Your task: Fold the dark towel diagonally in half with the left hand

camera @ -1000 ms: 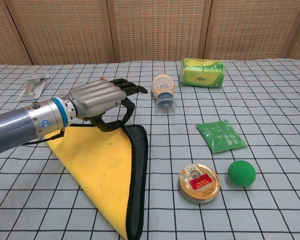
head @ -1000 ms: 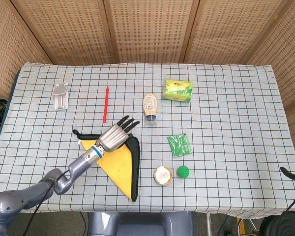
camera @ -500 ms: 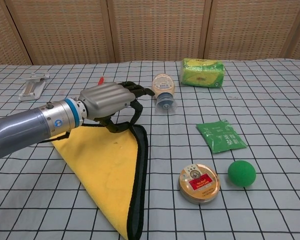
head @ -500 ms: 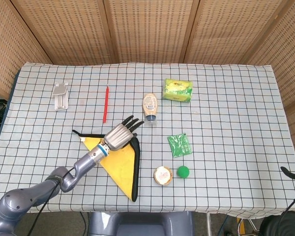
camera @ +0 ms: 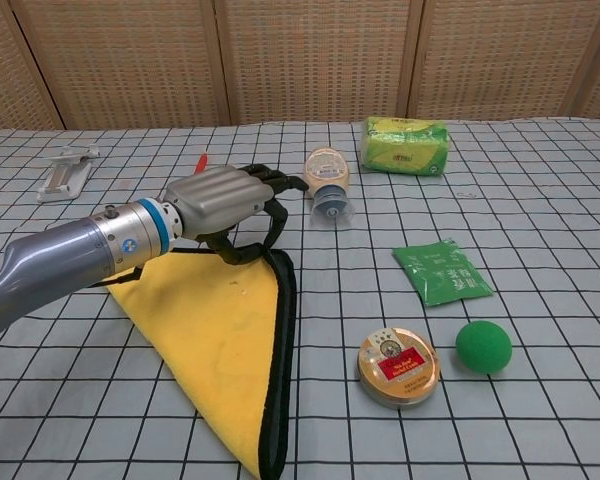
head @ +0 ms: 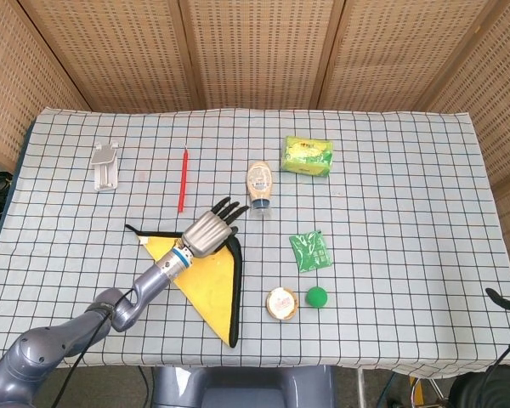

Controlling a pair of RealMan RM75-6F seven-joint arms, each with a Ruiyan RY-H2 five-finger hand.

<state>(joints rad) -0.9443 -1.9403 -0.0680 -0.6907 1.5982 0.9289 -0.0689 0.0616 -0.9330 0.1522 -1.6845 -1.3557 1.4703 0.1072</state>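
Observation:
The dark towel [head: 206, 280] lies folded into a triangle, its yellow inner side [camera: 215, 340] up and a dark border [camera: 277, 370] along its right edge. My left hand [head: 208, 229] sits over the triangle's top right corner, fingers pointing towards the bottle. In the chest view the left hand [camera: 220, 200] curls its fingertips down onto that corner and seems to pinch the top layer; the contact itself is partly hidden. My right hand shows only at the right edge of the head view.
A lying sauce bottle [head: 258, 184] is just beyond the fingertips. A red pen [head: 183, 180], a white clip [head: 106, 164] and a green pack [head: 307, 155] lie further back. A green sachet [head: 310, 251], round tin [head: 281, 303] and green ball [head: 316, 297] sit right of the towel.
My left hand has slid right and a little forward, and the yellow layer's top edge has shifted right with it, narrowing the dark strip on the right.

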